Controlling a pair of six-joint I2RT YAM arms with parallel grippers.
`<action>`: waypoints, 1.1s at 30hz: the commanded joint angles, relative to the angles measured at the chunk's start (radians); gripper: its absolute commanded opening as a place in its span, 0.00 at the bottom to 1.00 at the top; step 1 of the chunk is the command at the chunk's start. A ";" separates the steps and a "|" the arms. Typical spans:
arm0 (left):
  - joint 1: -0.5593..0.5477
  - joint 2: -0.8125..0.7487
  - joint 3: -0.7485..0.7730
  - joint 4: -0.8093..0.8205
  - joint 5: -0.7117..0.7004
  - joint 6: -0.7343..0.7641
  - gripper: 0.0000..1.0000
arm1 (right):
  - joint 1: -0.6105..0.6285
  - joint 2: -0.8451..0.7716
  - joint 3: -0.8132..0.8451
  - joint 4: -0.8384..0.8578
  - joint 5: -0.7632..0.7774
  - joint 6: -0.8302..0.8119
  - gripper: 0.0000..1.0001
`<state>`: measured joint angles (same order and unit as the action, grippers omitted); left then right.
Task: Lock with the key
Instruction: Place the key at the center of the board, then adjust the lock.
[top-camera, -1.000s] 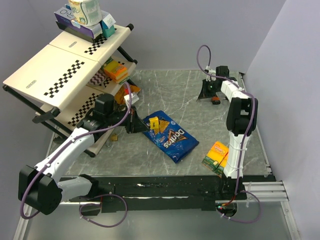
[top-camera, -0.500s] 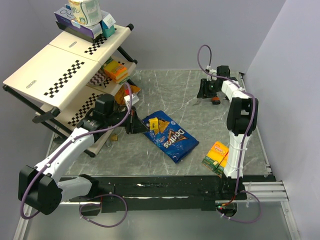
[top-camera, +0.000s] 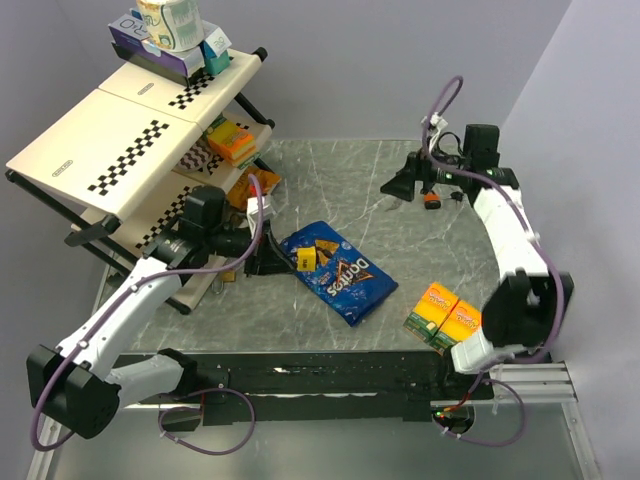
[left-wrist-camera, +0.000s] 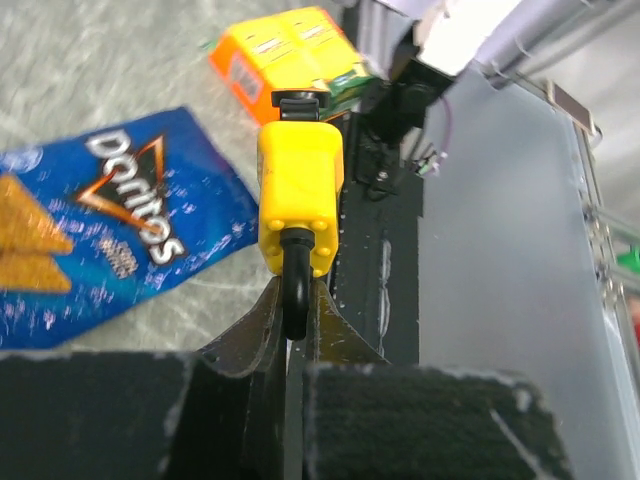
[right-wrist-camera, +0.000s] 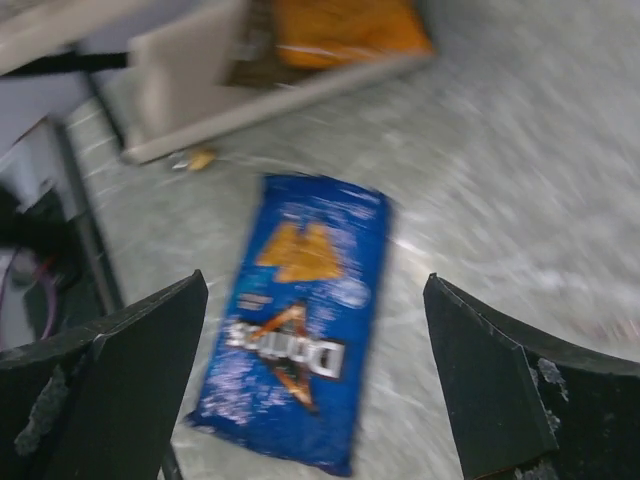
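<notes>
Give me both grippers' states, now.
Left gripper: shut on the padlock, by its shackle.
Right gripper: open, holding nothing.

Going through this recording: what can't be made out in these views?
- Black piece on the padlock's far end: left wrist view, foreshortened; key or cover unclear.
- Shackle end: hidden between the left tool's fingers.
- Small dark-and-orange object: top view, too small to identify.
- Small item beside the shelf: right wrist view, motion blur.

I see the grey marbled worktop (top-camera: 330, 180) carrying a blue Doritos bag (top-camera: 340, 272) at centre, two orange boxes (top-camera: 447, 315) at four o'clock and a shelf rack (top-camera: 80, 150) at ten o'clock.
</notes>
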<state>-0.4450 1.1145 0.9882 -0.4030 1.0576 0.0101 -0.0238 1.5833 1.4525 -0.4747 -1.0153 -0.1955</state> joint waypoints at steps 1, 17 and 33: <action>-0.035 -0.022 0.101 -0.077 0.130 0.175 0.01 | 0.132 -0.201 -0.096 -0.112 -0.203 -0.190 0.98; -0.156 -0.038 0.178 -0.194 0.097 0.287 0.01 | 0.487 -0.508 -0.310 -0.094 -0.201 -0.145 0.50; -0.182 -0.032 0.178 -0.198 0.067 0.308 0.01 | 0.541 -0.545 -0.337 -0.041 -0.189 -0.010 0.36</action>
<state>-0.6224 1.1004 1.1179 -0.6521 1.0897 0.3172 0.4847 1.0447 1.1362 -0.5751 -1.2110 -0.2367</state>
